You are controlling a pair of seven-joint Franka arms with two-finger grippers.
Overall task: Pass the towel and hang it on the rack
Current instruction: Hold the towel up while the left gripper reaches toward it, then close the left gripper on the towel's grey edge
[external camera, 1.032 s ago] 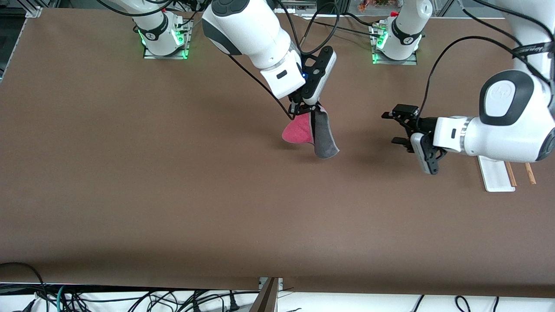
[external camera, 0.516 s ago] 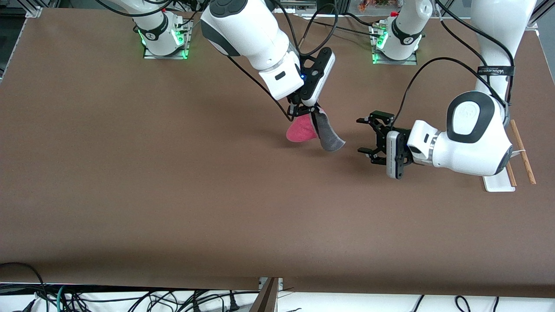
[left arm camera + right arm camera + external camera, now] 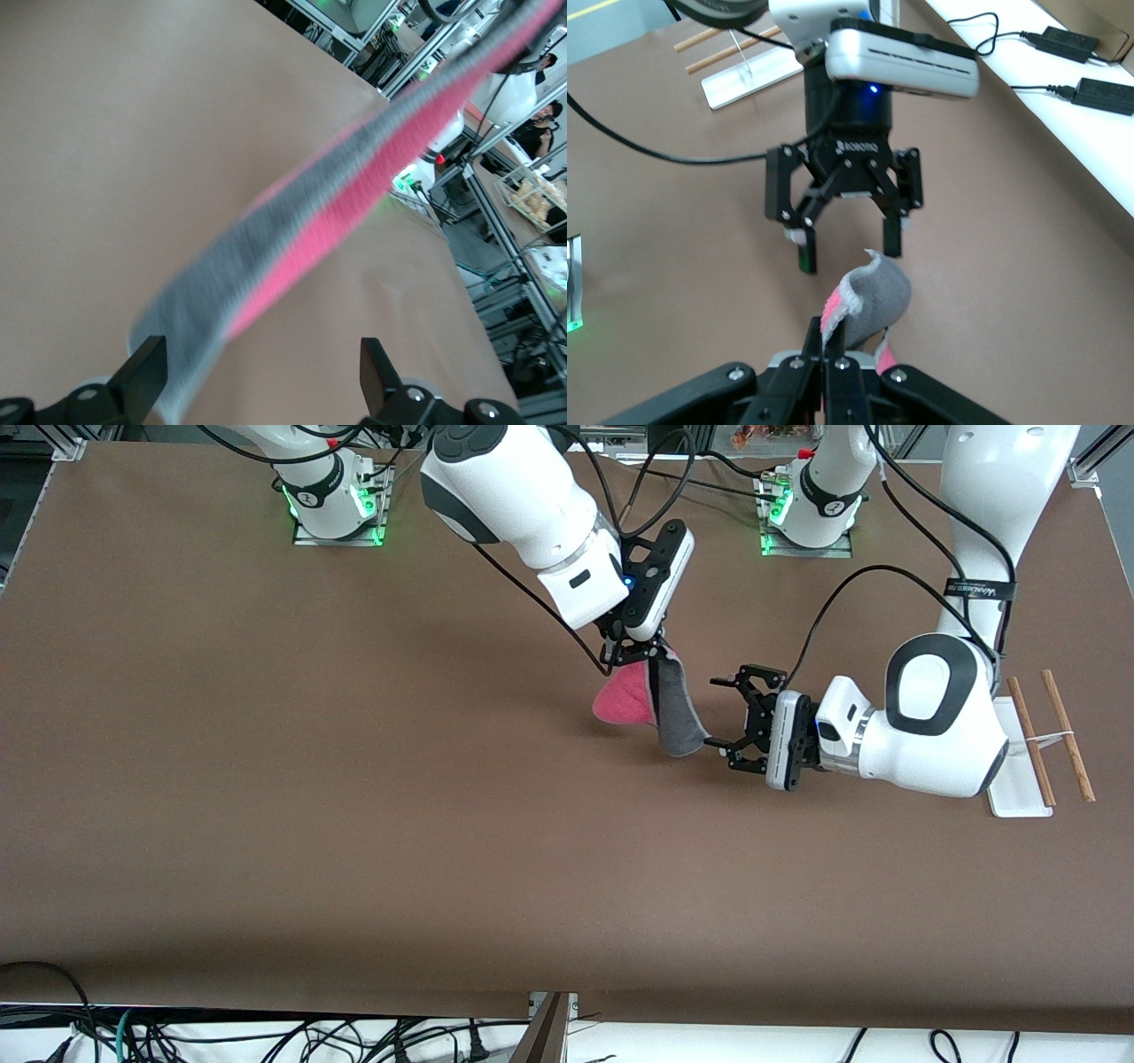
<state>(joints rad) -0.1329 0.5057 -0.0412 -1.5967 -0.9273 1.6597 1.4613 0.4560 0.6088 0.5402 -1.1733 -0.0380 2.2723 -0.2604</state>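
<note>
From the front view, the right gripper (image 3: pixel 631 651) hangs over the middle of the bench (image 3: pixel 266 824) with its fingers pressed together on the top edge of the towel (image 3: pixel 651 704), which dangles pink side and grey side folded together. The left gripper (image 3: pixel 728 716) lies level, spread wide, its fingertips right at the towel's lower grey tip. The rack (image 3: pixel 1028 753) stands at the left arm's end of the bench, its two rods above the white base.

In the left wrist view, the towel (image 3: pixel 337 212) runs as a grey-and-pink band between the spread fingers (image 3: pixel 146 372).

In the right wrist view, the closed fingers (image 3: pixel 824 350) pinch the towel (image 3: pixel 873 297), the left gripper (image 3: pixel 846 252) gapes just past it, and the rack (image 3: pixel 753 71) sits near the bench's edge.
</note>
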